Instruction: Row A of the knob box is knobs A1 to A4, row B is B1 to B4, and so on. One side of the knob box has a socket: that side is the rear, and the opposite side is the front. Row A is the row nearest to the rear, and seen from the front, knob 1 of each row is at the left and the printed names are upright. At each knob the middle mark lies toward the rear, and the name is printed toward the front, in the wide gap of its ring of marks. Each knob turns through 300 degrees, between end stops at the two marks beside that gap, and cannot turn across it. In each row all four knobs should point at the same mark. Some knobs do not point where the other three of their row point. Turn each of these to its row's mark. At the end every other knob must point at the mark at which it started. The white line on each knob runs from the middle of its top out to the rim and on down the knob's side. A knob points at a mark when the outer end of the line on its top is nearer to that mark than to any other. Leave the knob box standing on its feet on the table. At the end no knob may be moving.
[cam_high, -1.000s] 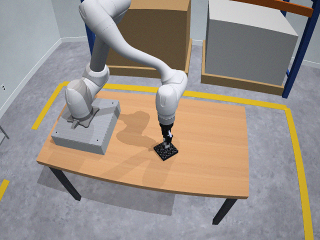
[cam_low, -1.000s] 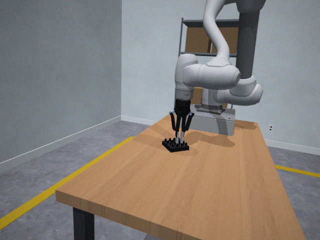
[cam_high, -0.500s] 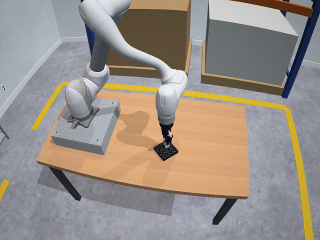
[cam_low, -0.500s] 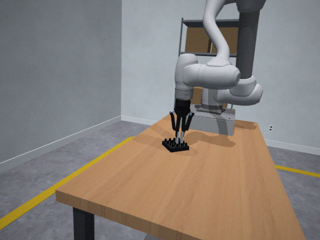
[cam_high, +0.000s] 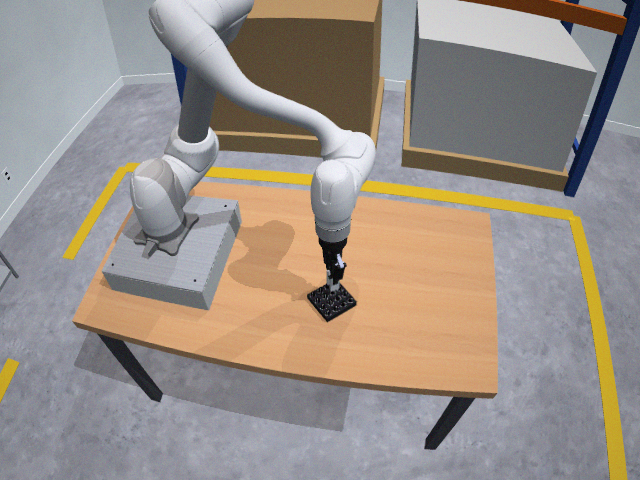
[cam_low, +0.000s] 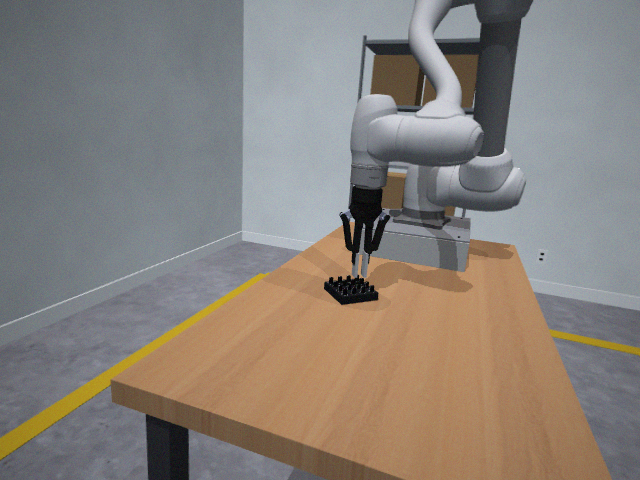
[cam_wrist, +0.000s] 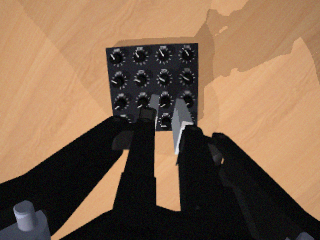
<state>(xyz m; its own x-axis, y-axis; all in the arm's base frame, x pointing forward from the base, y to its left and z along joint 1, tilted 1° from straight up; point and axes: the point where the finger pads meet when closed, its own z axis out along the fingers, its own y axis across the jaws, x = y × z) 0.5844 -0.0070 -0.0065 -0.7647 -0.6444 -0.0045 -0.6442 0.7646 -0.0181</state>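
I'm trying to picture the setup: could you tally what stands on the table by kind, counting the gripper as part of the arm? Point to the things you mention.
Robot arm (cam_high: 273, 103) (cam_low: 423, 136): 1
Grey mounting block (cam_high: 217, 222) (cam_low: 413, 252): 1
Knob box (cam_high: 334, 302) (cam_low: 361, 298) (cam_wrist: 152, 67): 1
Total: 3

The pincer (cam_high: 333, 287) (cam_low: 360, 275) (cam_wrist: 165, 109) has risen a little with the arm's wrist (cam_high: 333, 198) (cam_low: 369, 139), its fingertips now higher over the knob box (cam_high: 328, 316) (cam_low: 359, 299) (cam_wrist: 152, 67).
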